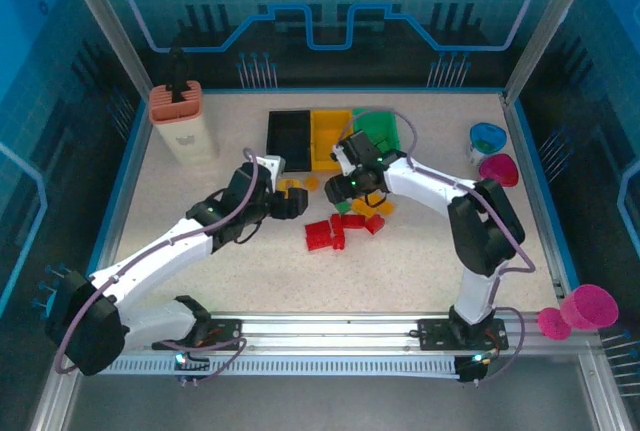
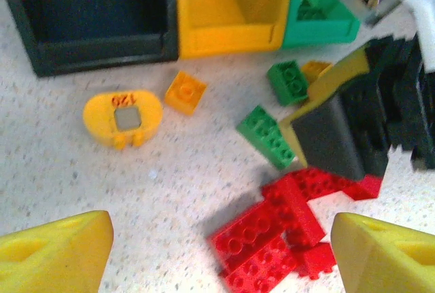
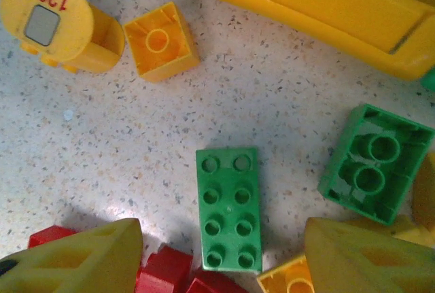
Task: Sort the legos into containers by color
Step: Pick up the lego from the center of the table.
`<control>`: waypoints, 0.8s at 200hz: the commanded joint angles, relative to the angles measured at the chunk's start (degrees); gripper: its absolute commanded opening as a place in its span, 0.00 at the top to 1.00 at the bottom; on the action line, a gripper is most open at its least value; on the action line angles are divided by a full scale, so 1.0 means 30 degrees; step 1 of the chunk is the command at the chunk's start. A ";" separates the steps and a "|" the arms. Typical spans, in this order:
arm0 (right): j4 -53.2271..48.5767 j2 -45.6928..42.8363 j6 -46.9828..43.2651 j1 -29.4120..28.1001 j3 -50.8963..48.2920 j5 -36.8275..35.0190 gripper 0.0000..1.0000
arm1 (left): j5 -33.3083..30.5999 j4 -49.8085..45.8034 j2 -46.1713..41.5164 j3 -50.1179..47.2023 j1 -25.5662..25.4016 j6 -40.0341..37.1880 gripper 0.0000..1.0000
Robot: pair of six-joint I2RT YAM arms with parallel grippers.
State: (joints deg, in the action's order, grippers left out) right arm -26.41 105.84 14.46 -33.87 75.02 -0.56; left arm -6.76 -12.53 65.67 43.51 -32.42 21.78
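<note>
Pale speckled tabletop [image 1: 400, 281] carried everything. Nearest the arm bases, the left gripper [image 2: 221, 255] hung high with its yellow fingers spread wide and nothing between them. A heap of red plastic bricks [image 2: 272, 238] lay on the table under that gap, nearer one finger than the other.

Just beyond, the right gripper [image 3: 221, 259] pointed down with its fingers likewise apart. They straddled a flat green eight-stud brick [image 3: 228, 208] that lay studs-up between them, clear of both. A second green brick [image 3: 375, 162], turned hollow side up, sat just past one fingertip.

Farther out lay a small yellow square brick [image 3: 160, 40], also upside down, and beside it a rounded yellow piece marked 120 [image 3: 54, 21] — both apart from either gripper.

At the far side, three open rectangular plastic containers stood touching in a row — the black bin [image 1: 288, 136], the yellow bin [image 1: 330, 134] and the green bin [image 1: 380, 129].
</note>
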 commanded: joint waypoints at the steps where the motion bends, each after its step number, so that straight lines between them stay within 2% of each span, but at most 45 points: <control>1: -0.1193 0.1065 -0.0417 -0.0195 0.1255 -0.0392 0.36 | -0.0338 -0.0131 -0.1204 -0.0964 0.0123 0.0985 0.16; 81: -0.2335 0.3121 -0.0660 -0.0615 0.2749 -0.0820 0.37 | -0.0774 -0.1270 -0.3640 -0.3154 0.0131 0.1642 0.16; 160: -0.3478 0.4545 -0.0557 -0.1477 0.3700 -0.2095 0.41 | -0.1047 -0.1505 -0.4507 -0.3720 0.0116 0.1753 0.16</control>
State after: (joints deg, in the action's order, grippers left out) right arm -33.65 117.99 13.19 -37.32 83.96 -4.73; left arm -8.43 -16.21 53.60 33.47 -32.40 26.52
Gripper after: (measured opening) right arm 0.595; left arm 0.837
